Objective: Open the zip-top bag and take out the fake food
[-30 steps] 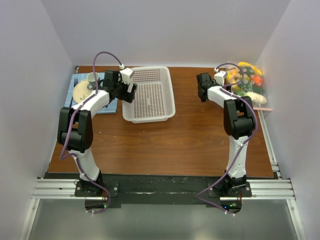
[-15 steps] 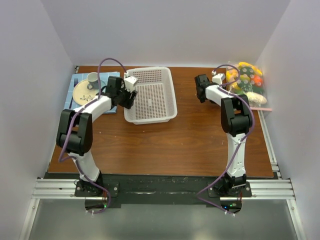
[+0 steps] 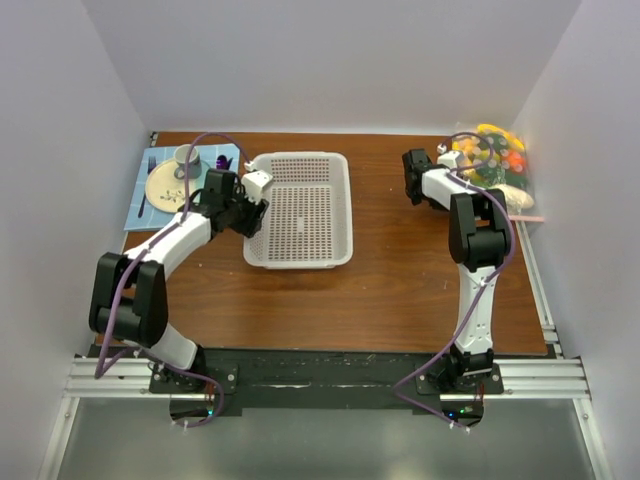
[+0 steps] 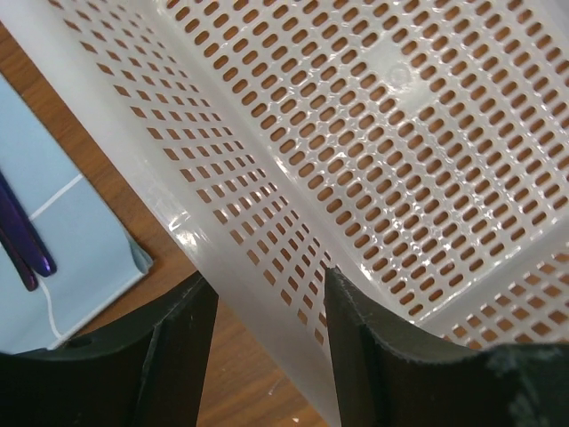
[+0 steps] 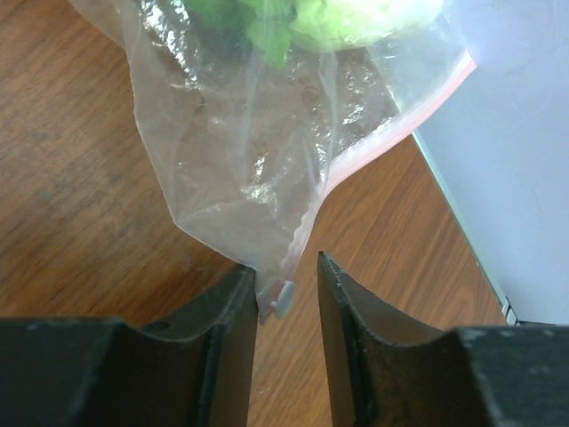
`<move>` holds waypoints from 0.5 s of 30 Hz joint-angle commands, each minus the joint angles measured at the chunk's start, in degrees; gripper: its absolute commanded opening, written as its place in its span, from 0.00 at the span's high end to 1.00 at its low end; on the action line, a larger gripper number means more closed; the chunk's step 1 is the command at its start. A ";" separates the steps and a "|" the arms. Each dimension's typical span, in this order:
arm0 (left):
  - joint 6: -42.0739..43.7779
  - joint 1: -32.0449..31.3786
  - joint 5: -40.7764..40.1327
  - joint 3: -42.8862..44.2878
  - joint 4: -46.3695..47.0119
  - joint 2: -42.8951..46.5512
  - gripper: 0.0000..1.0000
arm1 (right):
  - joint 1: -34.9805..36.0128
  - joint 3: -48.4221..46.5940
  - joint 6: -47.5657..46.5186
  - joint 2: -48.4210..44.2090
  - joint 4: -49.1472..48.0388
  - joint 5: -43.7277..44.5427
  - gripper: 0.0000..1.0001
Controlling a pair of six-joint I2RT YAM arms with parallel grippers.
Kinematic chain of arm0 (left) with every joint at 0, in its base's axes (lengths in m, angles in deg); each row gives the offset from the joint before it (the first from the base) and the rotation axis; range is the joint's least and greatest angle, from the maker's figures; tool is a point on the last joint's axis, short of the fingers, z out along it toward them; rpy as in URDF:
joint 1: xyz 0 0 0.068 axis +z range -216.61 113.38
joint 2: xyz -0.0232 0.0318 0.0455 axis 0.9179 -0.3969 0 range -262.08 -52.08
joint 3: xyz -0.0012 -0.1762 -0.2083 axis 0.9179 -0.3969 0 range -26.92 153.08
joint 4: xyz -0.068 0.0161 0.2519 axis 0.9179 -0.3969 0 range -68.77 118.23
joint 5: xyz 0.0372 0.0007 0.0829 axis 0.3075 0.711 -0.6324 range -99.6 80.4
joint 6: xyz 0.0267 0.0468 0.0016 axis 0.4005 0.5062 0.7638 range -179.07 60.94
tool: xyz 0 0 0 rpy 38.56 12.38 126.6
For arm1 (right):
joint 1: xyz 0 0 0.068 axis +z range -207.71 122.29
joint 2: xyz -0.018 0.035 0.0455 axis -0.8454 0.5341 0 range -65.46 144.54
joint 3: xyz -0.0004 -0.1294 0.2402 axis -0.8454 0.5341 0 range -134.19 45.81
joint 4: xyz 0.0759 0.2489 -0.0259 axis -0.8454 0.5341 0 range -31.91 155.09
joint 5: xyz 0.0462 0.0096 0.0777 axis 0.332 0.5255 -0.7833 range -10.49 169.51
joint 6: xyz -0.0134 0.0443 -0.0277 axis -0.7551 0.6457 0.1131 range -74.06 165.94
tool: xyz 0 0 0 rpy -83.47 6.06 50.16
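The zip-top bag (image 3: pixel 492 165) lies at the back right against the wall, full of the fake food (image 3: pixel 497 148) in yellow, orange and green. In the right wrist view the bag's clear corner (image 5: pixel 249 169) and its grey slider (image 5: pixel 283 298) sit between the fingers of my right gripper (image 5: pixel 284 267). The corner touches the left finger, and a gap shows before the right finger. The pinkish zipper strip (image 5: pixel 400 116) runs up toward the wall, and green food (image 5: pixel 356 18) shows at the top. My right gripper (image 3: pixel 418 178) stands just left of the bag. My left gripper (image 3: pixel 252 215) is shut on the white basket's left wall (image 4: pixel 258 240).
The white mesh basket (image 3: pixel 300 158) sits mid-table. A blue mat (image 3: pixel 140 205) at the back left carries a plate (image 3: pixel 160 188), a cup (image 3: pixel 186 155) and a purple utensil (image 4: pixel 22 240). White walls close in on three sides.
My left gripper has closed on the basket's wall and dragged the basket toward the near side. My right gripper's jaws have narrowed around the bag's corner.
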 commanded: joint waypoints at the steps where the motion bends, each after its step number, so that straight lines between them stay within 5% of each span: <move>1: -1.00 -3.26 3.59 -1.76 -1.17 4.91 0.45 | 0.06 0.66 1.89 -1.29 1.78 -0.98 0.77; 2: -1.27 -3.70 3.85 -2.03 -1.87 5.27 0.45 | 0.15 0.92 2.41 -1.47 1.96 -1.33 0.82; 3: -1.44 -4.31 4.21 -2.38 -2.31 5.54 0.45 | 0.15 1.01 2.59 -1.99 2.48 -2.12 0.99; 10: -1.97 -5.64 4.39 -7.13 -2.32 8.08 0.46 | 4.09 9.96 4.26 -11.20 1.96 -3.62 1.00; 15: -2.50 -5.99 4.47 -8.10 -1.96 8.26 0.46 | 13.05 15.69 6.28 -19.03 2.13 -3.09 1.00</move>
